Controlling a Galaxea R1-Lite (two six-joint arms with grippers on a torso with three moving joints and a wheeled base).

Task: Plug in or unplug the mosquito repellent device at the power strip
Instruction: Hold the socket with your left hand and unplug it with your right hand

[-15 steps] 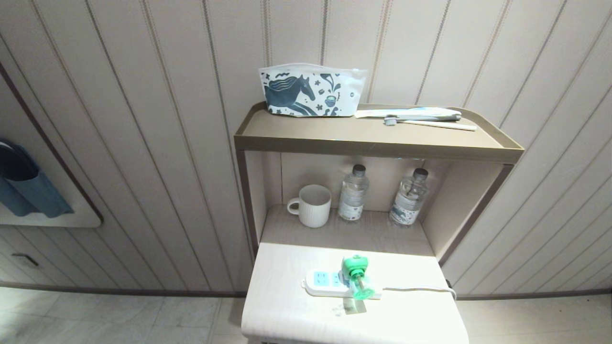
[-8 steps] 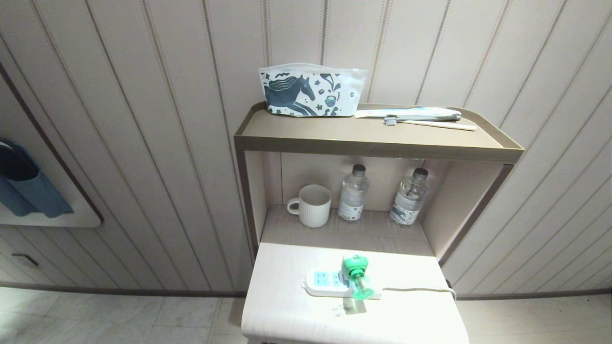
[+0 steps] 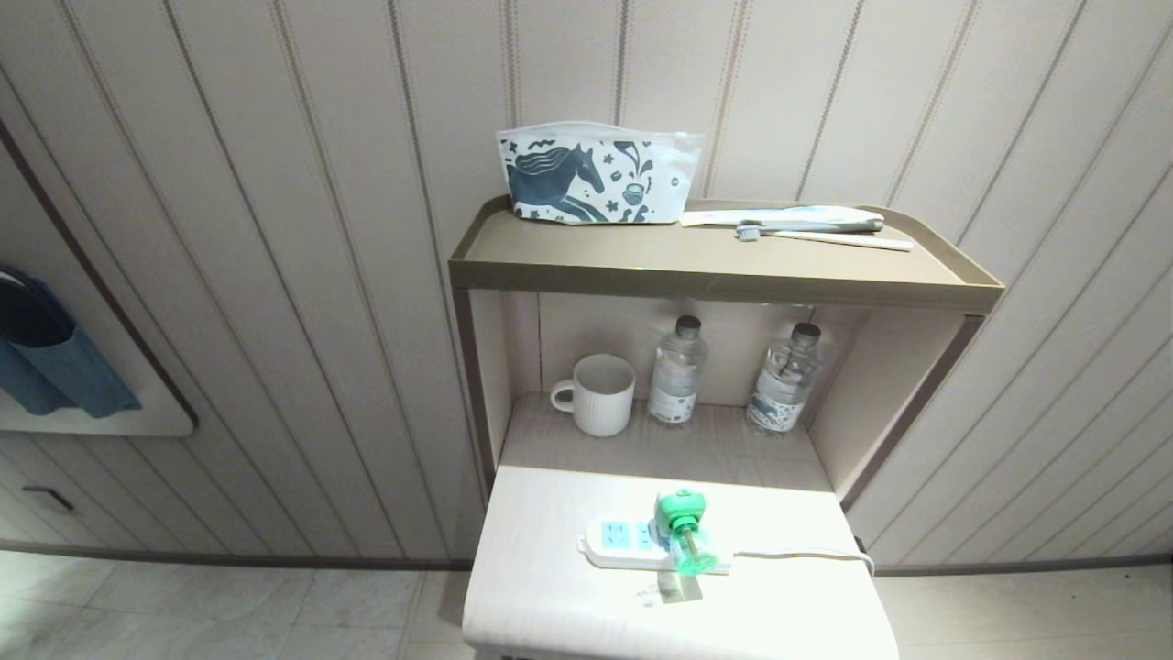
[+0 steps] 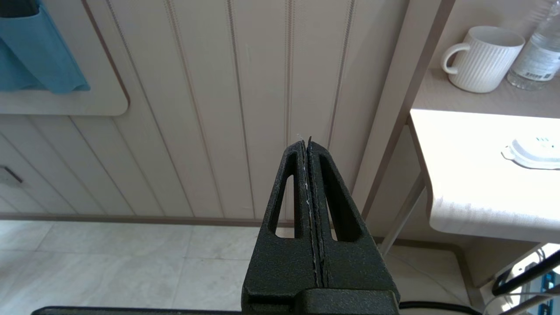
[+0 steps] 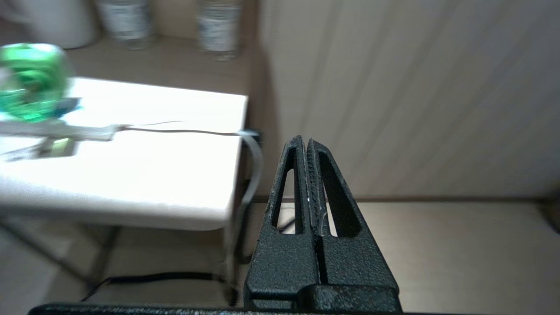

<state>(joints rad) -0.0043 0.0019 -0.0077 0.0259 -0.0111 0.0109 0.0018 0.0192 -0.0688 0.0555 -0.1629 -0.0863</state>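
Observation:
The mosquito repellent device (image 3: 683, 530), white with a green top and a green bottle, sits plugged into the white power strip (image 3: 623, 543) on the small white table (image 3: 550, 596). The strip's thin white cord (image 3: 806, 553) runs off to the right edge. The right wrist view shows the device (image 5: 28, 83) and the cord (image 5: 183, 130) off to one side. My right gripper (image 5: 305, 140) is shut and empty, low beside the table's right edge, away from the device. My left gripper (image 4: 305, 141) is shut and empty, parked left of the table, with an end of the power strip (image 4: 533, 153) in its view. Neither arm shows in the head view.
Behind the table, a shelf unit holds a white ribbed mug (image 3: 600, 394) and two clear water bottles (image 3: 676, 371) (image 3: 783, 378). On the top shelf lie a horse-print pouch (image 3: 596, 174) and a toothbrush (image 3: 825, 236). A panelled wall stands behind and a tiled floor lies below.
Nothing has moved in the head view; the device stays plugged into the strip.

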